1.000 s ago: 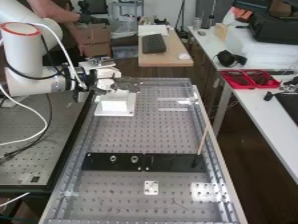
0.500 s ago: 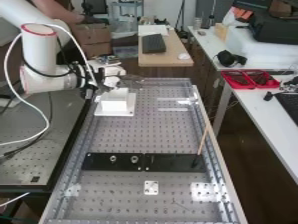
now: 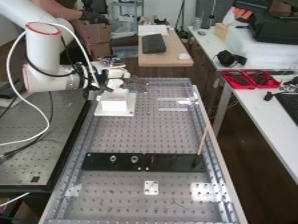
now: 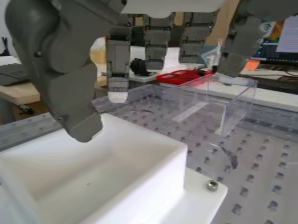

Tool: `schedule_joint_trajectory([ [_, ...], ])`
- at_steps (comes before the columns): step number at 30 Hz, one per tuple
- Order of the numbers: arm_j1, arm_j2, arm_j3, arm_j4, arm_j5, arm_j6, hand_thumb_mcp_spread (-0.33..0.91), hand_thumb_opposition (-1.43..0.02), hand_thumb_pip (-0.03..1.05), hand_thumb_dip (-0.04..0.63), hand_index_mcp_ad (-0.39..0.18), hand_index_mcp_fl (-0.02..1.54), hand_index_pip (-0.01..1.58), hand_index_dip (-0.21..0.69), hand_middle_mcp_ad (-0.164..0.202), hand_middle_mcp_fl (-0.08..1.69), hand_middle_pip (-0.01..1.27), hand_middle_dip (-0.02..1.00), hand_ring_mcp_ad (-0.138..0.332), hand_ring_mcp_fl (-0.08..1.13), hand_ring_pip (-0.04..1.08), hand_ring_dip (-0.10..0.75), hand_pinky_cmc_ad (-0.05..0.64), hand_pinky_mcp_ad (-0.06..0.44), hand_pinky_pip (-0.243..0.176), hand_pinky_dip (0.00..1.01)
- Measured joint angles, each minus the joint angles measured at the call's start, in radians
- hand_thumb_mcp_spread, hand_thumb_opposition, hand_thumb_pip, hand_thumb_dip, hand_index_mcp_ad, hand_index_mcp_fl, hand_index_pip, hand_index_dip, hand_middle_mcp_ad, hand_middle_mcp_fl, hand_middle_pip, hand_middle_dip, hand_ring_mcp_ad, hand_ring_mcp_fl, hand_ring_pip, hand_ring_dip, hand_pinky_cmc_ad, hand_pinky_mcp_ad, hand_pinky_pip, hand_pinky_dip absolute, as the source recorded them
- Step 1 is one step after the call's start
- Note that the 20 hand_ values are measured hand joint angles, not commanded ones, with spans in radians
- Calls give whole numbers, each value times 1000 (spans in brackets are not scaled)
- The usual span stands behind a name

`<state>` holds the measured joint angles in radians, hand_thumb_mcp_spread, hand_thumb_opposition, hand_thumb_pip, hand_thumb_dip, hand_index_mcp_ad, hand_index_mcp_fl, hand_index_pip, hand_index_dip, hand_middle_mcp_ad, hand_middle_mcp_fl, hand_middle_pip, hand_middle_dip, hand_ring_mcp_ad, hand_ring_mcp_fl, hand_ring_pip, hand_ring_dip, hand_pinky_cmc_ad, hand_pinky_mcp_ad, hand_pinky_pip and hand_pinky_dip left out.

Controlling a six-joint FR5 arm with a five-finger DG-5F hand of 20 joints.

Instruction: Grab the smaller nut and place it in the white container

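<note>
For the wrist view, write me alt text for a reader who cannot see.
The robot's open dark grey hand hangs above a white, open-topped container, which stands on a bench full of holes; clear plastic panels stand beyond.

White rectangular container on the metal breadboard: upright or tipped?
Upright. The white rectangular container sits level on its flat white base plate, walls standing, open top facing up.

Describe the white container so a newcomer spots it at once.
Find the perforated bench, then the white base plate toward its far end, on the arm's side. The white container stands on that plate, near the hand. Its opaque walls and open top distinguish it from the clear plastic piece nearby.
</note>
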<state>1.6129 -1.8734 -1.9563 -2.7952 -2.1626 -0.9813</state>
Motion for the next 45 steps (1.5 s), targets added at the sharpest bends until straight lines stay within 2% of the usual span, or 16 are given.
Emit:
schedule_joint_trajectory([
  [7,-74,89,8,20,48,102,363,-798,670,220,-155,-7,948,248,26,16,129,239,105,0,87,127,353,291,-12,178],
  [9,-99,120,12,20,74,121,361,-791,719,220,-154,-10,944,244,24,16,129,239,105,0,87,127,356,291,-12,178],
  [14,-165,198,31,-12,181,169,351,-791,719,218,-155,-10,925,232,30,33,129,239,105,0,86,127,356,291,-30,176],
  [20,-213,243,57,-51,275,222,346,-789,710,206,-162,-10,862,232,30,33,126,239,112,0,86,127,356,291,-30,178],
  [26,-255,283,79,-77,401,254,332,-775,700,204,-152,-7,689,232,37,33,126,237,113,0,87,127,358,291,-30,178],
  [29,-263,298,81,-81,433,258,328,-773,700,204,-152,-10,648,232,37,33,126,237,113,0,87,127,358,295,-31,194],
  [37,-272,301,97,-107,442,276,318,-775,700,204,-152,-5,592,232,33,33,126,237,113,0,87,127,358,295,-42,216],
  [45,-268,303,115,-133,444,251,321,-761,682,208,-140,-7,494,232,33,33,126,237,112,0,87,127,354,295,-45,216],
])
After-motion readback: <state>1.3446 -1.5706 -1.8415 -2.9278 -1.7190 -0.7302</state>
